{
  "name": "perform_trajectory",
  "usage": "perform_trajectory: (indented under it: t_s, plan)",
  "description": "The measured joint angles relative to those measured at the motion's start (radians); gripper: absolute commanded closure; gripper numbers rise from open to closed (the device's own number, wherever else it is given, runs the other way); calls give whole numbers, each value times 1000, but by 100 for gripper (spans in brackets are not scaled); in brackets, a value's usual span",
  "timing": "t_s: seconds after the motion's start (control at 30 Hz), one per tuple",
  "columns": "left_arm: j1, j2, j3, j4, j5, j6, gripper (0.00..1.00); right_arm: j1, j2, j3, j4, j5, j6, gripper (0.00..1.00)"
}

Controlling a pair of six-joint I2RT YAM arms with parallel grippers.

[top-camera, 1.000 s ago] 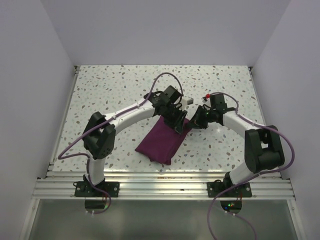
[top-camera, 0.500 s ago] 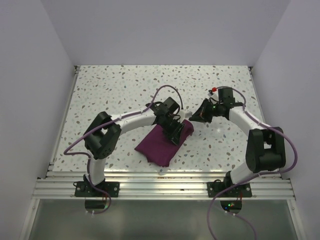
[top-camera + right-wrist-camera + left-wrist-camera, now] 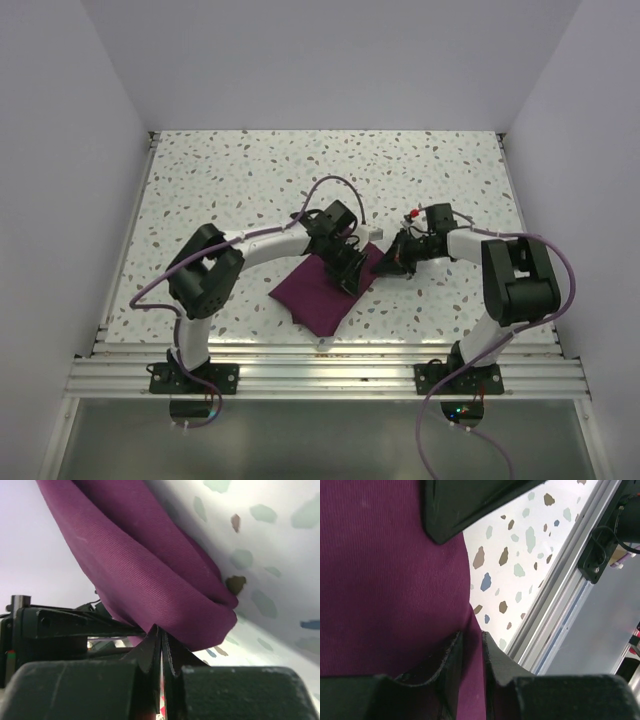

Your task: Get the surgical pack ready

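Observation:
The surgical pack (image 3: 318, 292) is a folded plum-purple cloth bundle lying on the speckled table near the front middle. My left gripper (image 3: 349, 268) is down on the bundle's right half; in the left wrist view its jaws (image 3: 472, 636) pinch a fold of the purple cloth (image 3: 385, 580). My right gripper (image 3: 392, 266) is at the bundle's right corner. In the right wrist view its fingertips (image 3: 161, 630) are shut together, nothing between them, touching the rounded cloth fold (image 3: 150, 575). What lies inside the bundle is hidden.
An aluminium rail (image 3: 330, 372) runs along the table's near edge, close to the bundle in the left wrist view (image 3: 560, 595). White walls enclose the table on the left, back and right. Purple cables loop off both arms.
My left gripper came down and forward onto the bundle and narrowed on the cloth. My right gripper swung back, then returned low to the bundle's right corner, staying shut.

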Motion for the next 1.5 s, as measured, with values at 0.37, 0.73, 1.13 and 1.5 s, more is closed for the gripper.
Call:
perform_trajectory:
  t_s: [0.37, 0.73, 1.13, 1.5]
  plan:
    - [-5, -140, -137, 12, 25, 3, 76, -18, -9, 8, -32, -2, -59, 100]
    - [-14, -160, -256, 49, 137, 29, 81, -23, 8, -14, 0, -6, -45, 100]
    - [27, -7, -246, 22, 239, 50, 84, -26, 39, -3, -2, -23, -27, 100]
    - [194, 38, -124, -103, 106, 133, 82, -26, 48, -11, -3, 49, -30, 100]
